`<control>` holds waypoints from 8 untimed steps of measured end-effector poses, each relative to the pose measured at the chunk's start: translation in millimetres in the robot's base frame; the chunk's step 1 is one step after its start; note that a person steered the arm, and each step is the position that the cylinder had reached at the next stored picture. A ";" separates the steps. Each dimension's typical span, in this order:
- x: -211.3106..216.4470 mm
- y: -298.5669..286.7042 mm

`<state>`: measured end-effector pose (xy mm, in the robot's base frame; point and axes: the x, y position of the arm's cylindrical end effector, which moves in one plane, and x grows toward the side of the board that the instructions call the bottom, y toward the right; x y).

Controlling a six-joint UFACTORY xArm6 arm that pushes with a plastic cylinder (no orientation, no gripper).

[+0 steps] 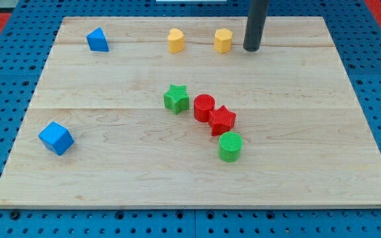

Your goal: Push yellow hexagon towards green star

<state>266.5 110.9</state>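
The yellow hexagon [223, 40] sits near the view's top, right of centre. My tip [251, 49] rests on the board just to the hexagon's right, a small gap apart. The green star [176, 98] lies near the middle of the board, below and to the left of the hexagon. A second yellow block [175, 40], heart-like in shape, sits left of the hexagon.
A red cylinder [204, 107] touches a red star [222, 119] just right of the green star. A green cylinder [230, 146] lies below them. A blue block [97, 39] sits at top left, a blue cube [56, 137] at lower left. The wooden board [111, 178] has edges all round.
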 end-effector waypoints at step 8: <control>19.7 -152.5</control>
<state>286.2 -41.6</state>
